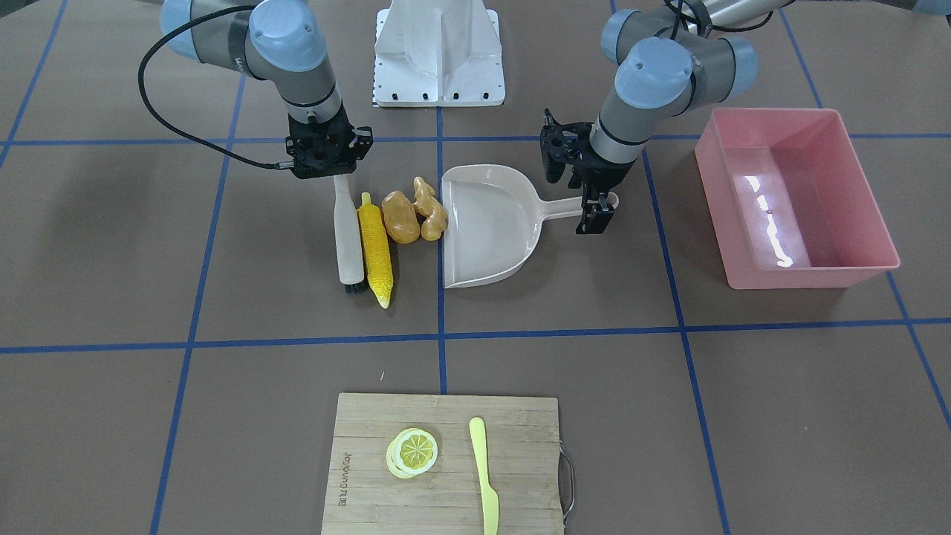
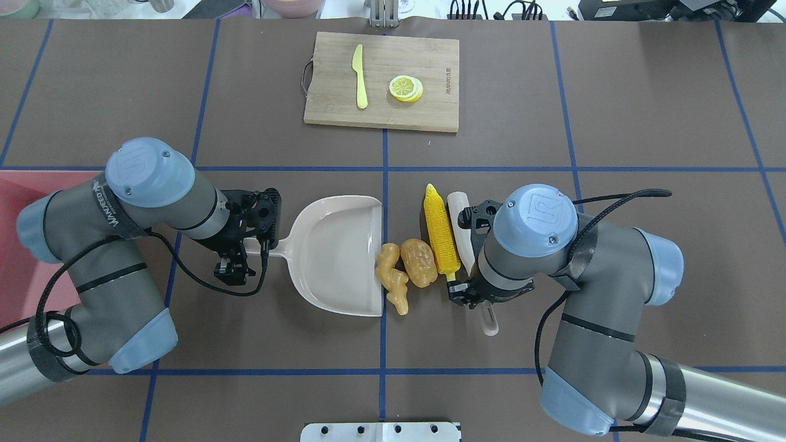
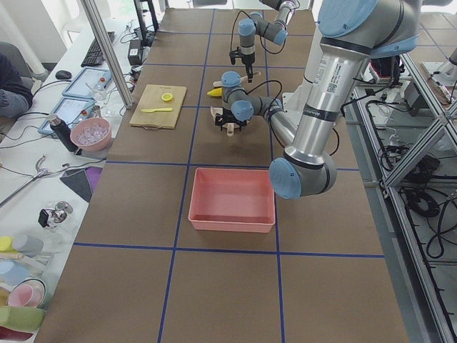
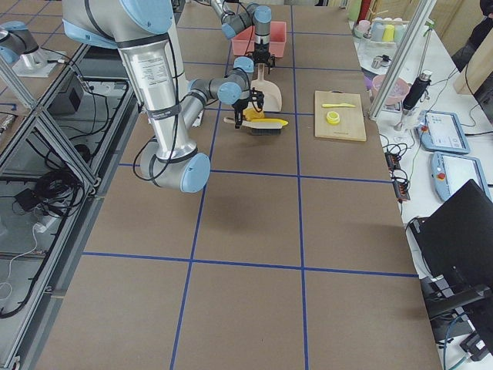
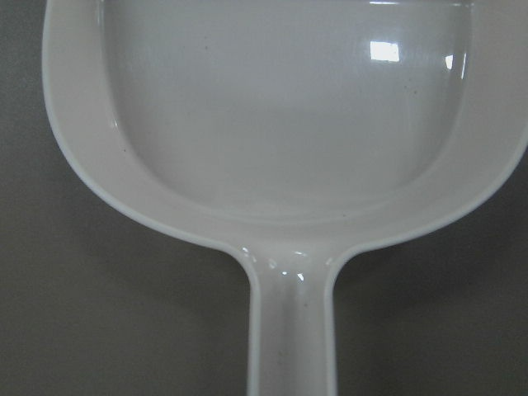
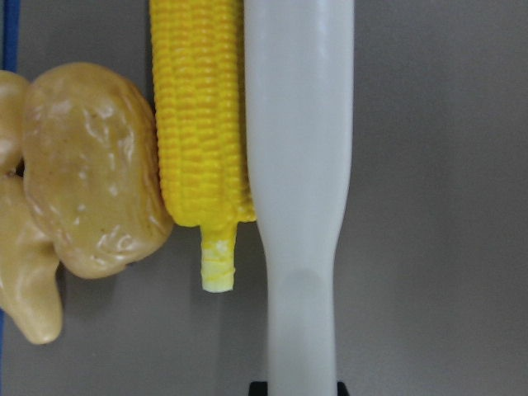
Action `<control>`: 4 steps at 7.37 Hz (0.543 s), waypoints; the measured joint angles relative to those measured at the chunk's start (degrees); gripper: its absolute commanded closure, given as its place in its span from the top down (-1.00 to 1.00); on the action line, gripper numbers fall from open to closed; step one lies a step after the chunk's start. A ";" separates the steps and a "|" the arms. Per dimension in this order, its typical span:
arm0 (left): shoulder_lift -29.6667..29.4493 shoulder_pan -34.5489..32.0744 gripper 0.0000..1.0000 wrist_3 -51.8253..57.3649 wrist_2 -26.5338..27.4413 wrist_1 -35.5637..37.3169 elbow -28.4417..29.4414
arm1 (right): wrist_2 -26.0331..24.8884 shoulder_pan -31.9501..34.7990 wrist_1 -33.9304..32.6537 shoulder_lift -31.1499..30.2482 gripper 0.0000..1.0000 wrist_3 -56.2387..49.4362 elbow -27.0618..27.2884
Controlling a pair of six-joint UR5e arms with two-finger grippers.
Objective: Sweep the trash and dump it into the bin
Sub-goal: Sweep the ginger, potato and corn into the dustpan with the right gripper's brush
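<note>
The yellow corn cob (image 1: 375, 249), brown potato (image 1: 400, 217) and tan ginger root (image 1: 429, 209) lie in a row between the white brush (image 1: 347, 238) and the beige dustpan (image 1: 483, 223). The ginger touches the pan's open lip. The corn lies against the brush, as the right wrist view shows (image 6: 198, 124). My right gripper (image 1: 338, 172) is shut on the brush handle (image 6: 301, 330). My left gripper (image 1: 598, 208) is shut on the dustpan handle (image 5: 289, 330). The pan is empty. The pink bin (image 1: 724, 208) stands empty beyond the left arm.
A wooden cutting board (image 1: 371, 446) with lemon slices (image 1: 412, 452) and a pale yellow knife (image 1: 483, 468) lies at the far edge from the robot. The white robot base (image 1: 438, 52) is behind the pan. Blue tape lines grid the brown table.
</note>
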 measured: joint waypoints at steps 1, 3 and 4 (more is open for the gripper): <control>0.06 0.09 0.91 0.00 0.00 -0.13 -0.04 | -0.04 -0.63 1.69 0.41 -1.00 2.25 -0.05; 0.31 0.22 0.91 -0.02 -0.09 -0.33 -0.36 | -0.35 -2.25 4.75 1.03 -1.00 6.62 -0.16; 0.39 0.27 0.91 -0.06 -0.11 -0.36 -0.46 | -0.47 -2.66 5.17 1.47 -1.00 7.94 -0.17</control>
